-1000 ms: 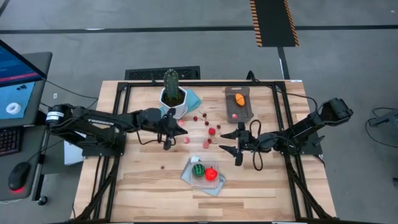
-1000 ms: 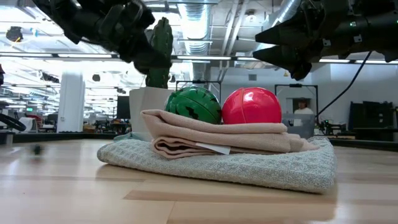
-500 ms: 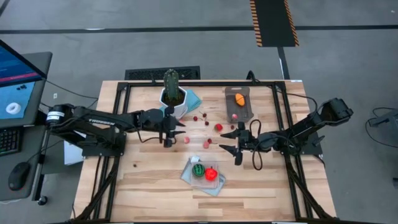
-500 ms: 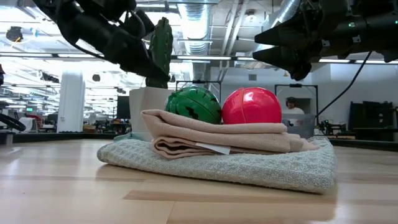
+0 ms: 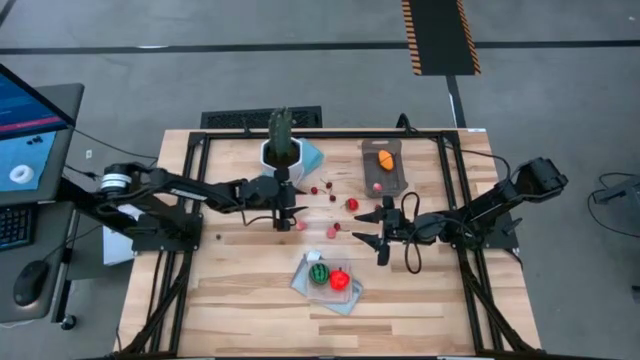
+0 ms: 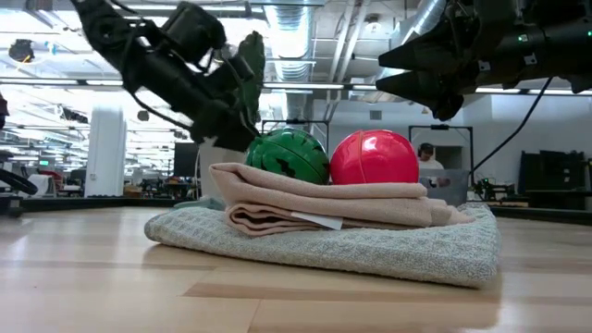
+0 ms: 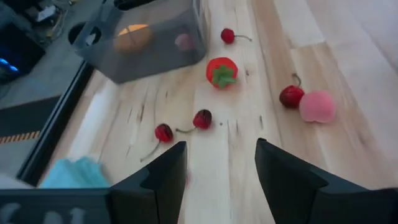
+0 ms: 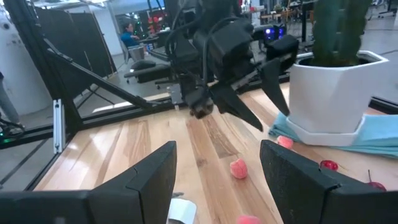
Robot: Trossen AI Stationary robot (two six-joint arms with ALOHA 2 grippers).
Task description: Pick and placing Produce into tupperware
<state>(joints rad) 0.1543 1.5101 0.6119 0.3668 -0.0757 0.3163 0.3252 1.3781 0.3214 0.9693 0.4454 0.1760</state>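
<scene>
High view: on the bench (image 5: 240, 300), the tupperware (image 5: 383, 167) sits at the back, just right of centre, with an orange piece inside. The left pincer (image 5: 287, 212) hangs wide and empty beside the pink berry (image 5: 299, 225); it should centre over it, then descend. The right pincer (image 5: 377, 229) waits, parted.

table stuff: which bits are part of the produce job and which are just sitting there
Part of the job:
- tub, with an orange piece inside
- strawberry
- cherries
- pink piece
- green ball, red ball

Just there:
- cactus in white pot
- folded cloths
</scene>
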